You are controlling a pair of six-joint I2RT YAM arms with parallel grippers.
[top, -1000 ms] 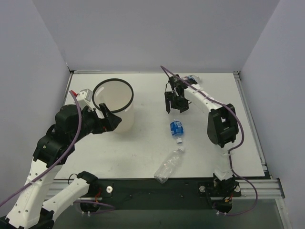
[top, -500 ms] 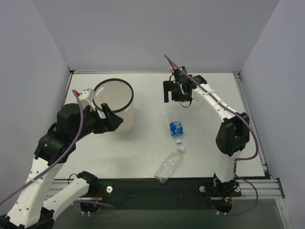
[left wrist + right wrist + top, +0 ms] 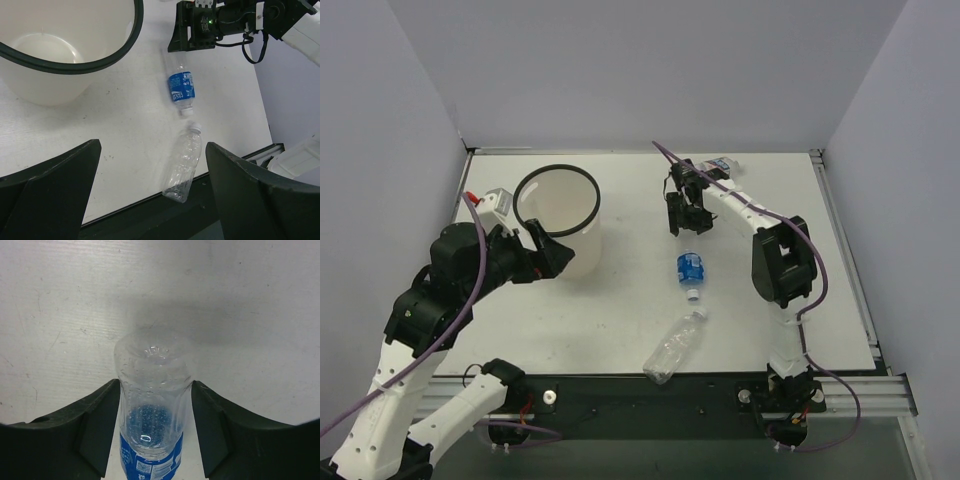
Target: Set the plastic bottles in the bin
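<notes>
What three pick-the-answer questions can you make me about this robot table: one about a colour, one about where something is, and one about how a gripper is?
1. What colour is the rim of the bin?
A. red
B. black
C. yellow

2. Where is the blue-label bottle?
A. lying on the table
B. inside the bin
C. held up in the air

3. How is the left gripper?
A. shut on a bottle
B. clamped on the bin
C. open with nothing in it

Answers:
1. B, as a dark black ring runs round the top of the white bin.
2. A, as the top view shows it flat on the white table, cap toward the arms.
3. C, as the left wrist view shows its two fingers far apart with nothing held between them.
</notes>
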